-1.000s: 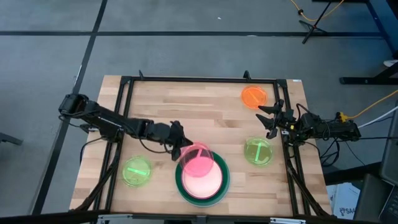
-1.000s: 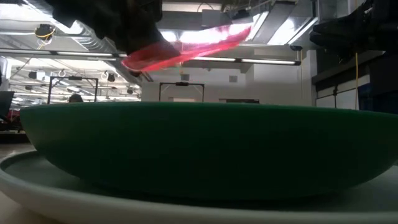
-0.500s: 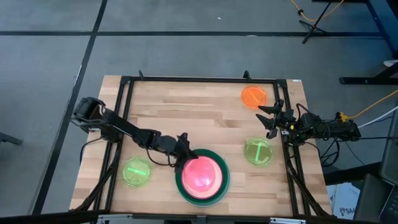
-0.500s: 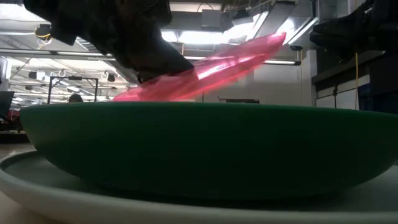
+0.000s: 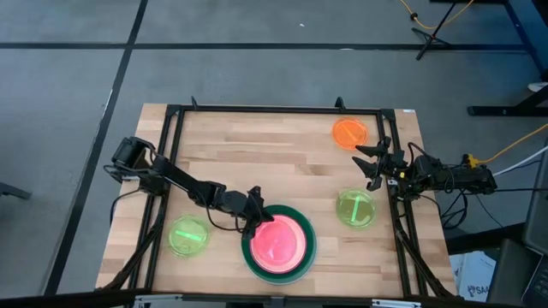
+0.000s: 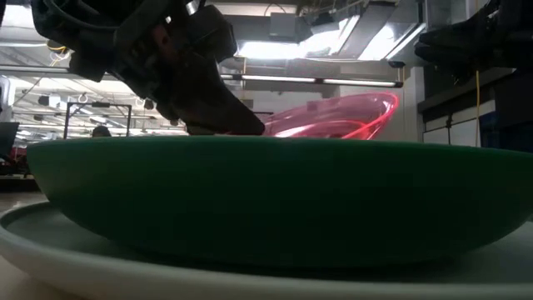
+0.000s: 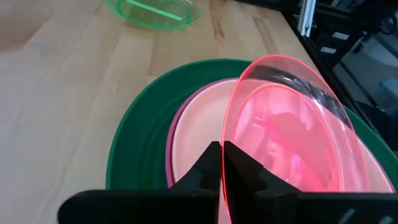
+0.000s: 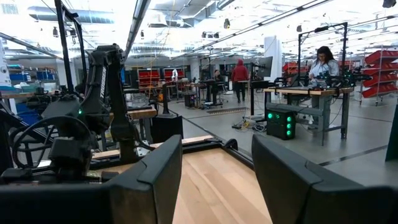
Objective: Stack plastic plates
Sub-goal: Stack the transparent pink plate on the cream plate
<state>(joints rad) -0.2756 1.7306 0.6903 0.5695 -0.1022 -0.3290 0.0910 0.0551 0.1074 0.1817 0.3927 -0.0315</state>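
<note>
My left arm stretched low across the table from its left edge, its gripper angled down, fingers pinched together. My right arm waited folded at the right edge — gripper raised, fingers spread apart.

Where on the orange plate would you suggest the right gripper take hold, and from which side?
Take the orange plate by its rim on the edge nearest the right gripper, coming from above; it lies flat on the table, so only the thin rim offers a pinch.

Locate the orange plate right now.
High view: the orange plate lies alone at the table's far right corner, just beyond the right pincer, apart from the stack.
</note>
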